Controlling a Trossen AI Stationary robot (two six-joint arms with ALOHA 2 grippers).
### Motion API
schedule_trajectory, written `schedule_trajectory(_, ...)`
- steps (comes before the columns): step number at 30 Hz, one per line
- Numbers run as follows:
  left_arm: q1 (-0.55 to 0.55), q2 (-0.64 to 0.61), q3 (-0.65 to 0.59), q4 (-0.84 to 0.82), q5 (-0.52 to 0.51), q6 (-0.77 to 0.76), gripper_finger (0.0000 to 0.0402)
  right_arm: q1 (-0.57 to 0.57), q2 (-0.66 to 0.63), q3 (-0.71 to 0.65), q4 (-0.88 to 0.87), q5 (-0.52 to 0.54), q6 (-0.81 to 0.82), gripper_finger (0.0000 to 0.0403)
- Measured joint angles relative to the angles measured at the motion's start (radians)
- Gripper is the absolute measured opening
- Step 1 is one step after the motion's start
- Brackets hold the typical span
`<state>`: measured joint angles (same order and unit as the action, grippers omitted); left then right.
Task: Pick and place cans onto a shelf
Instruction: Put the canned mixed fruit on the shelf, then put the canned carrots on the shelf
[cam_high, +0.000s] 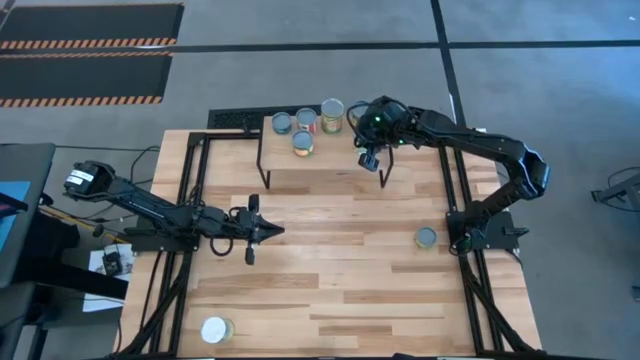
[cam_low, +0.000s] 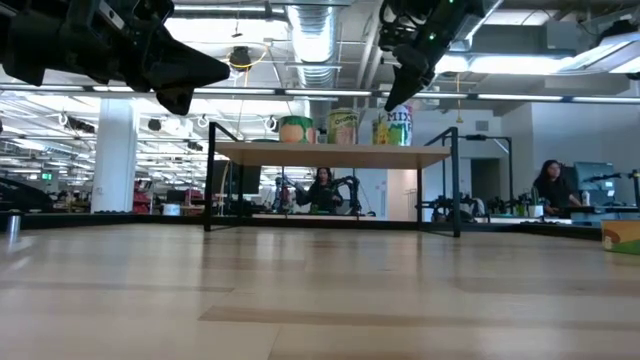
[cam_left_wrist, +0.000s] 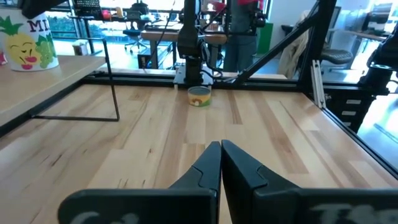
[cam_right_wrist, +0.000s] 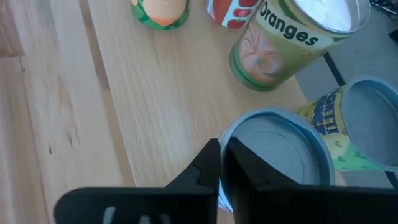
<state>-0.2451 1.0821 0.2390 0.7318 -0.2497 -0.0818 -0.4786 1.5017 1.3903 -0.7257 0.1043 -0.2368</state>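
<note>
Right pincer (cam_right_wrist: 219, 163) nearly shut on rim of upright can (cam_right_wrist: 292, 37) on shelf (cam_right_wrist: 155, 93); left pincer (cam_left_wrist: 220, 163) pressed together, empty.

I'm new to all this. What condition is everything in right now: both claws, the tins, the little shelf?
Left gripper: shut, empty, above the middle of the table.
Right gripper: nearly shut, on the rim of a can on the shelf.
Shelf: standing, with several cans on it.
Shelf cans: upright, some at the shelf's far side, others nearer the front.
Green can: upright on the table, by the right arm's base.
White-topped can: upright on the table, near its edge.
</note>
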Motion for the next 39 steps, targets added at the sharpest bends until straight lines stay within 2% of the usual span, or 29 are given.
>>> schedule_trajectory(16, 0.000, 0.000, 0.000, -0.011, 0.006, 0.000, 0.0000, 0.008, -0.010, 0.004, 0.055, 0.033, -0.005, 0.0125)
schedule_trajectory(20, 0.000, 0.000, 0.000, -0.011, 0.006, 0.000, 0.0000, 0.045, -0.039, 0.006, 0.084, 0.039, -0.042, 0.0133)
schedule_trajectory(24, 0.000, 0.000, 0.000, -0.018, 0.007, 0.000, 0.0000, 0.095, -0.095, 0.001, 0.100, 0.078, -0.052, 0.0107)
schedule_trajectory(30, 0.000, 0.000, 0.000, -0.026, 0.007, 0.000, 0.0000, 0.178, -0.229, -0.180, 0.290, 0.077, -0.067, 0.0012)
schedule_trajectory(35, 0.000, 0.000, 0.000, -0.037, 0.008, 0.000, 0.0000, 0.270, -0.341, -0.422, 0.546, 0.079, -0.023, 0.0021)
schedule_trajectory(39, -0.009, 0.000, 0.000, -0.051, 0.017, -0.013, 0.0000, 0.362, -0.399, -0.622, 0.798, 0.077, 0.007, 0.0007)
